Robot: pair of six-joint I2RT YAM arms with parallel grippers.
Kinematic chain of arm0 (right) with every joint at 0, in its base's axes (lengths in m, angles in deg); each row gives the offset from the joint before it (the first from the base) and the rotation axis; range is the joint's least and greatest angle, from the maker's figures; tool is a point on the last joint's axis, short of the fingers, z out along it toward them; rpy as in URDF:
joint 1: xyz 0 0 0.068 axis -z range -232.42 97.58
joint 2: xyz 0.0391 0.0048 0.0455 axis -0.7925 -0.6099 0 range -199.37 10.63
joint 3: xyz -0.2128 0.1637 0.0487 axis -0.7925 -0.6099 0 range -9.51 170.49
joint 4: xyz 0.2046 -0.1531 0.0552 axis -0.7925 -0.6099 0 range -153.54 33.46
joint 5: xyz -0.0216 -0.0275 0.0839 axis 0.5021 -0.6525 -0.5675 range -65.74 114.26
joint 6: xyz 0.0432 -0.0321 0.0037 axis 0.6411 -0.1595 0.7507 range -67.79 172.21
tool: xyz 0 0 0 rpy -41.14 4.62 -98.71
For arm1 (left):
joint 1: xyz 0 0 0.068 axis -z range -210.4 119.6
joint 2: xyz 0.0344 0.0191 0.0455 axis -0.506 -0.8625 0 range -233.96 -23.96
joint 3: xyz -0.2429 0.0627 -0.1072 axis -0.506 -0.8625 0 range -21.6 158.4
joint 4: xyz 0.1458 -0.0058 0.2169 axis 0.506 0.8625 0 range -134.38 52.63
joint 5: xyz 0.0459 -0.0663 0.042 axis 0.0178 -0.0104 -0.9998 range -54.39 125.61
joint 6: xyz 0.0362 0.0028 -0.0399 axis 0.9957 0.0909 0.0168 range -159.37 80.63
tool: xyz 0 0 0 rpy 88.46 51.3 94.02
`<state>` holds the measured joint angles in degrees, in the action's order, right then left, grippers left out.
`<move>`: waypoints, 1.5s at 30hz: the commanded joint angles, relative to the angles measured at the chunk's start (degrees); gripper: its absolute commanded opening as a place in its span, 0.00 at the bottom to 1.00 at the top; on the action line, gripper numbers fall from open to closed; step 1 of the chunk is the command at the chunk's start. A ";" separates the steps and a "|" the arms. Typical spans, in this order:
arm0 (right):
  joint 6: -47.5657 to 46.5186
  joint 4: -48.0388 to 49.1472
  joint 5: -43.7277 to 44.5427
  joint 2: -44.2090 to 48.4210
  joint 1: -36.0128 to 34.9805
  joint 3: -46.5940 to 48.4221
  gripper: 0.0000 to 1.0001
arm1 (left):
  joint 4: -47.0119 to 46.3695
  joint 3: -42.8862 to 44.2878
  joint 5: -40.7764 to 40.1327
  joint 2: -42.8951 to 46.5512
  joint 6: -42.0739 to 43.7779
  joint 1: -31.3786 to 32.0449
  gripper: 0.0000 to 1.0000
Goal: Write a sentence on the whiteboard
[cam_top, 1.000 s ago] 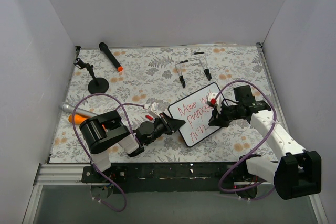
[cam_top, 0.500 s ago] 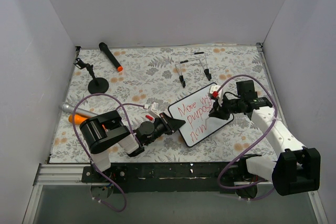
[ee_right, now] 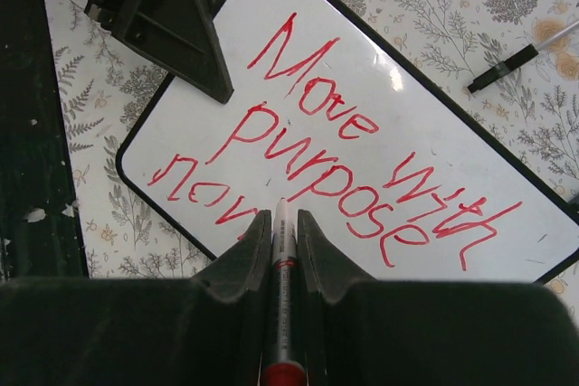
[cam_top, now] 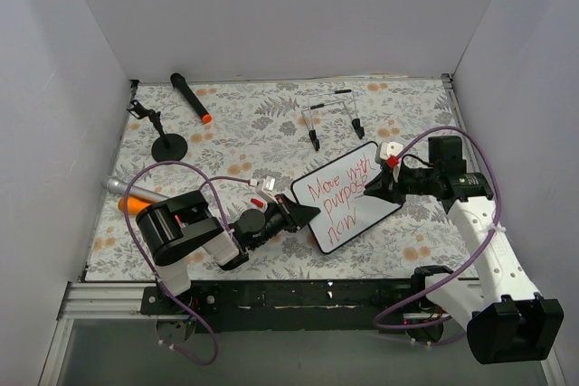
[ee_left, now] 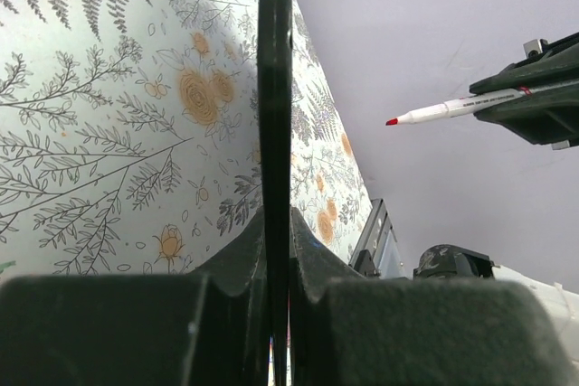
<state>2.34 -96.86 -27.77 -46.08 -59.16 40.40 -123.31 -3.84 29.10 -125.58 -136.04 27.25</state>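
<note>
The whiteboard (cam_top: 355, 208) is held tilted above the flowered table, and it fills the right wrist view (ee_right: 425, 124). The sentence (cam_top: 336, 194) is in red and reads "Move with purpose now" (ee_right: 317, 133). My left gripper (cam_top: 306, 214) is shut on the board's left edge, which shows edge-on as a black strip (ee_left: 274, 88) between the fingers (ee_left: 312, 250). My right gripper (cam_top: 384, 189) is shut on a red marker (ee_right: 283, 255) at the board's right side. The marker's tip hangs in the air off the board surface (ee_left: 443, 110).
A black marker with an orange tip (cam_top: 191, 98) and a small black stand (cam_top: 166, 143) lie at the back left. A wire frame with black ends (cam_top: 331, 117) sits behind the board. Silver and orange items (cam_top: 128, 196) lie at the left edge. White walls enclose the table.
My right gripper has lifted up with the marker, away from the board, uncovering the word "with". The left gripper and the board have stayed put.
</note>
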 commanded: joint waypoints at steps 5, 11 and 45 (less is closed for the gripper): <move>-0.14 -2.83 -10.54 2.83 4.97 -1.65 0.01 | -7.02 -0.44 4.22 4.06 10.17 0.27 0.00; -0.41 -3.19 -15.64 3.71 12.52 -2.80 0.01 | -1.93 0.17 6.41 7.23 14.65 0.27 0.00; -10.51 -11.80 -29.00 10.91 29.07 -4.47 0.01 | 28.83 -0.53 20.74 34.63 26.08 -11.32 0.00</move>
<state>-8.00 -107.26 -54.44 -36.87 -30.68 34.57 -96.89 -4.56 47.75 -97.54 -112.36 18.05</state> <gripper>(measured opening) 0.183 0.045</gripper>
